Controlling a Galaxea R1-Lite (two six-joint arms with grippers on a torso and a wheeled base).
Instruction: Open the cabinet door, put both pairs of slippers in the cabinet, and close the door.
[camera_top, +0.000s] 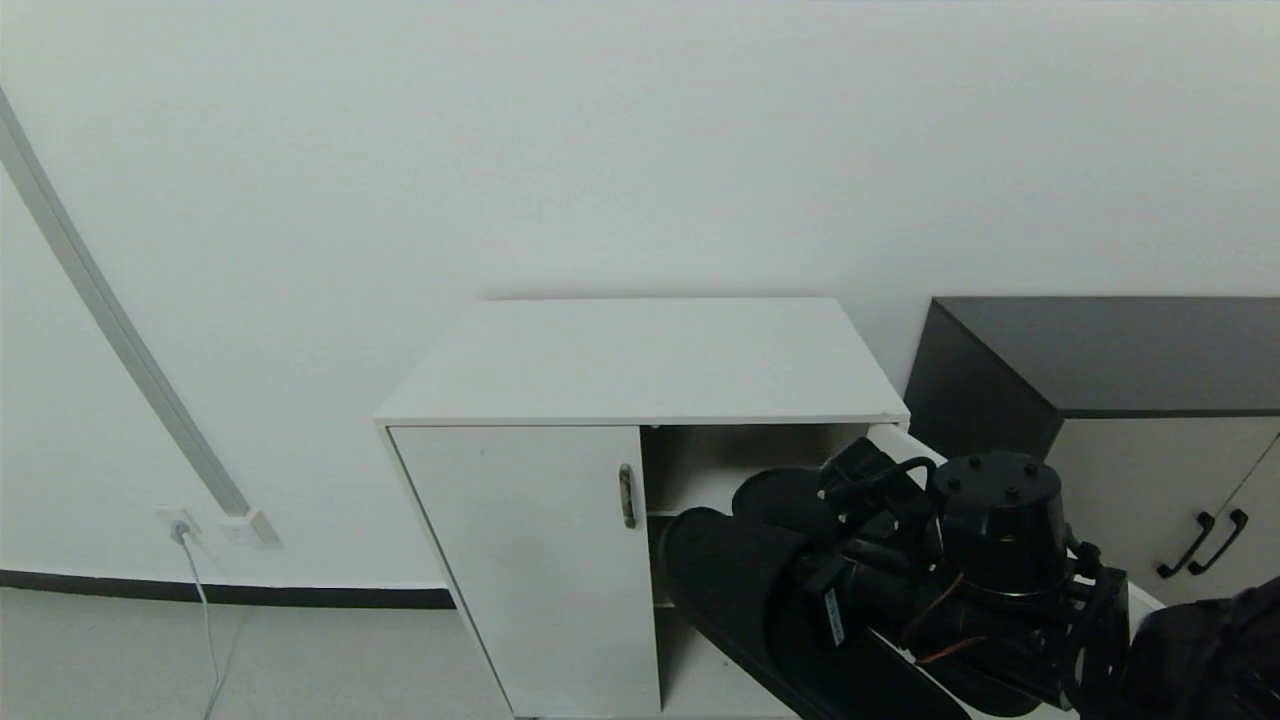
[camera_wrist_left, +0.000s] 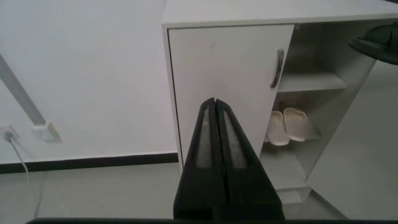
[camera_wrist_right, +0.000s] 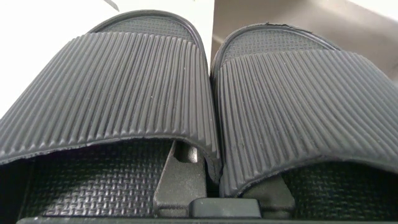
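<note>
In front of the cabinet's (camera_top: 640, 360) open right half, the right gripper (camera_top: 835, 580) clamps the black slippers (camera_top: 740, 580). White slippers (camera_wrist_left: 286, 126) lie on its lower shelf. Its left door (camera_top: 530, 560) is closed, and the left gripper (camera_wrist_left: 215, 109) faces it, fingers pressed together, empty.

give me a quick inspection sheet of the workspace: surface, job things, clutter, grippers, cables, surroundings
surface: grey floor under a white cabinet
job's things: left door closed, right door open; white slippers side by side on the lower shelf; black slippers held together at the open side
clutter: nothing seen
grippers: right gripper shut on the black slippers; left gripper shut, empty, facing the closed door
cables: a cable runs from a wall socket to the floor
surroundings: dark-topped cabinet to the right, grey conduit slanting down the wall
</note>
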